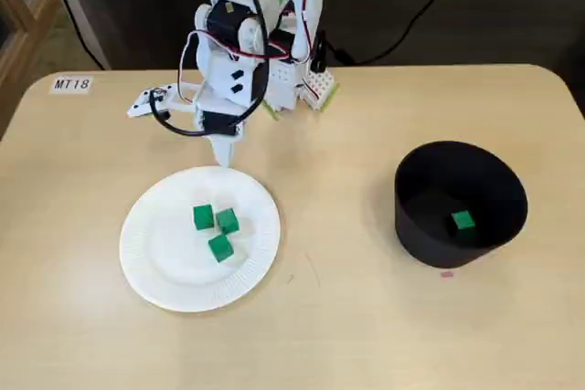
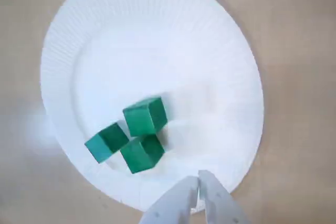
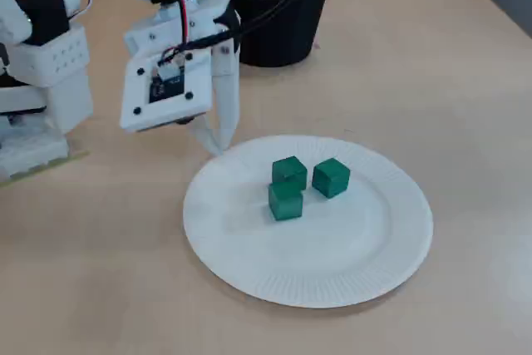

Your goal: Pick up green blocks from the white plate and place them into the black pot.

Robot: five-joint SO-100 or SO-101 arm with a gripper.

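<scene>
Big pale wooden bench [image 1: 366, 335] in front of me, and the white arm [image 1: 242, 52] is leaning out from its 12 o'clock edge. Seen from above in a fixed view, the white paper plate [image 1: 151, 267] sits down at 8 o'clock. The black pot [image 1: 411, 216] is over at 4 o'clock, well apart from it.

One's home: a single green block [image 1: 462, 221] lies on the pot's floor. Three green blocks [image 1: 228, 220] are left on the plate, bunched near its middle, two side by side and the third tucked in just below them toward 6 o'clock.

Now the hand [image 2: 198, 181]. Its fingers are pinched together to a thin slit with nothing between them. It hangs high over the plate's rim, at 12 o'clock of the plate from above and at 6 o'clock in the wrist view, with the cluster just ahead. The tips are well clear of the paper.

By my reckoning that's one of four visible blocks delivered and three to go. This looks like the line-up for the next pick. The fingers will have to spread and come down on one block, and with that tight packing a neighbour could easily get nudged.
</scene>
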